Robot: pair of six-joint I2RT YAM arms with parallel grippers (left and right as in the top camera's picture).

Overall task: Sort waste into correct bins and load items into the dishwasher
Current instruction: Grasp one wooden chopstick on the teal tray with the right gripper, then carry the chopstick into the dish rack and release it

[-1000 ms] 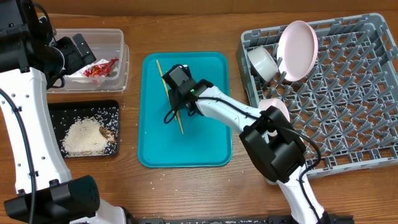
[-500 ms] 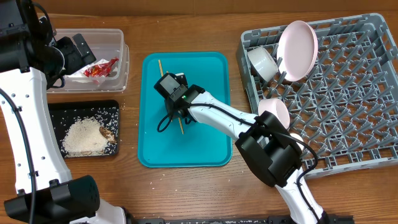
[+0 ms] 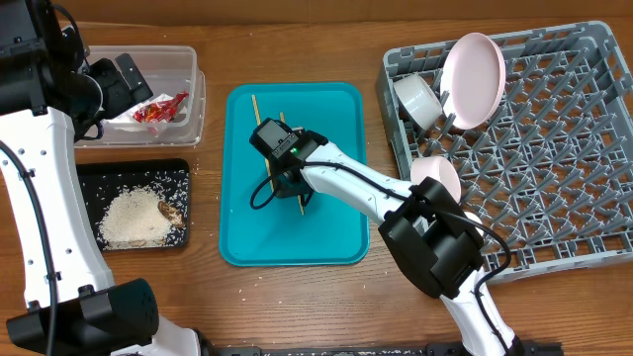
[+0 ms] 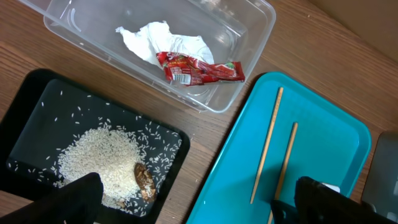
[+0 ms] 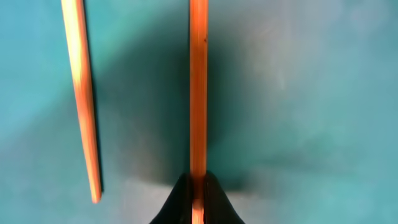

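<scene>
Close under the right wrist camera, the right tool has its dark fingertips drawn narrow on the held chopstick, a thin, orange-brown wooden stick running straight up the view from the pinch. The second chopstick lies apart to its left on the teal tray, flat and nearly parallel, its end stopping short of the fingertips.

From overhead, this tool sits over the middle of the tray. Beyond it the grey dish rack holds the pale pink plate on edge, one pale bowl beside it, and another bowl lower down by the rack's near wall.

The left tool is spread wide and holds nothing, above the bins: the black tray with the rice and brown lump, and the clear tub with the napkin and red wrapper.

Against half a second ago, the right tool has shifted slightly right and toward the table's front, and the held stick's lower end has swung right. The left arm is unchanged.
</scene>
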